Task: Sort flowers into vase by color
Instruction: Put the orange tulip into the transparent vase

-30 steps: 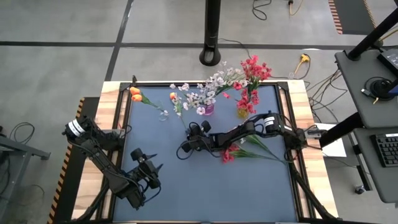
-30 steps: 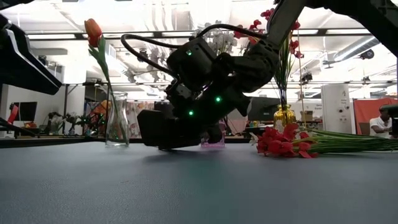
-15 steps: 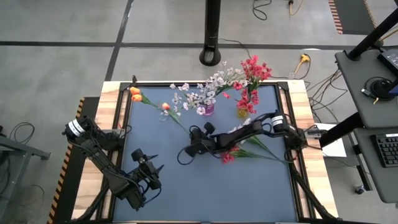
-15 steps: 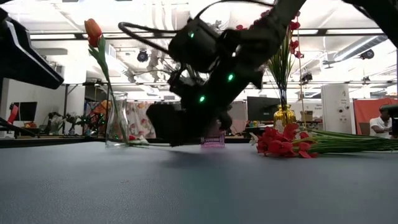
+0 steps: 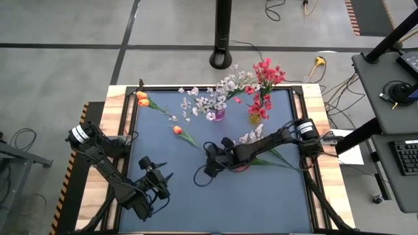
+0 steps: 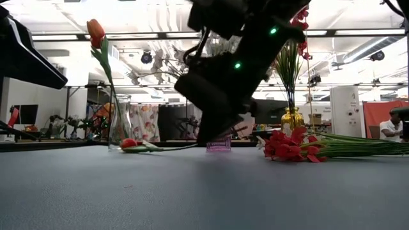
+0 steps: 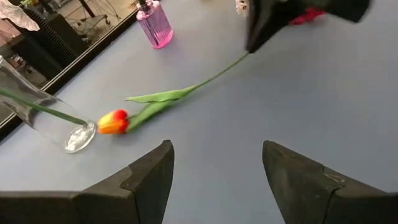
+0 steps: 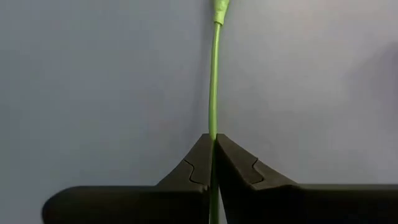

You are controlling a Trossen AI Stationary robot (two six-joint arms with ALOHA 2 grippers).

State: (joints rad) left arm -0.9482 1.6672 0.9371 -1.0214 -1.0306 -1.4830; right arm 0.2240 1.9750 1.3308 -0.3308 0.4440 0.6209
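The right gripper (image 5: 210, 171) is pinching the stem end of the orange tulip (image 5: 177, 130), its fingers (image 8: 198, 163) closed tight on the thin green stalk, so the pick-up step looks to be in hand. The bud is lying on the table (image 5: 261, 202) just beside the clear vase (image 6: 119, 122), which is already holding one orange tulip. Next, likely, the stem is needing a lift and a swing upright over that vase. It looks slender, leafy and bendy. The left gripper (image 7: 214, 177) is waiting, fingers spread and empty, near the table's front-left.
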